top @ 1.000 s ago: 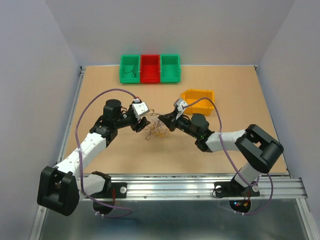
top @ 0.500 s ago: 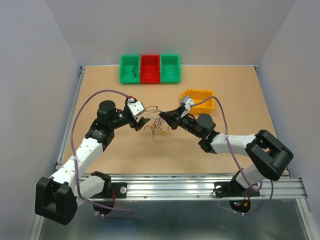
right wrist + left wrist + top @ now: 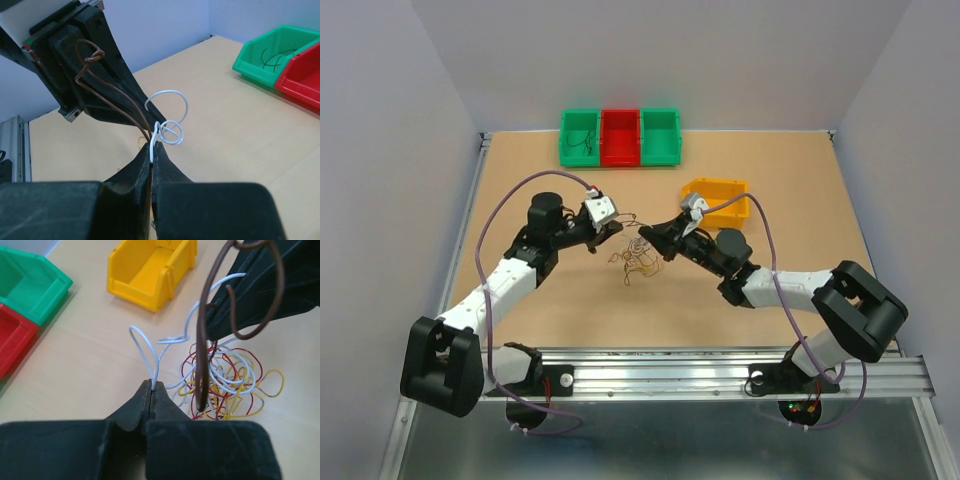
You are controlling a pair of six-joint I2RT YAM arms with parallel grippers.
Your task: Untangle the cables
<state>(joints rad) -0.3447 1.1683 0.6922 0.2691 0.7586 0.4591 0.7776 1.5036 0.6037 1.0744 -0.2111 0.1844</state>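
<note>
Pinches white wire point(image 3: 144, 342) in left gripper point(image 3: 151, 386), closed tight on it; pinches it in right gripper point(image 3: 152, 151) too, equally closed, tips near each other. Leaves other cables point(image 3: 638, 260) heaped on counter point(image 3: 560, 310) between the tips.

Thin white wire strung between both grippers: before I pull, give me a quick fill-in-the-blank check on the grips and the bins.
1. The left gripper is shut on the thin curly wire, whose colour is ___.
2. The right gripper is ___ on that same wire.
3. The red plastic bin has a ___ bin on each side.
4. The open plastic bin nearest the right gripper is coloured ___.

Missing words: white; shut; green; yellow.
</note>
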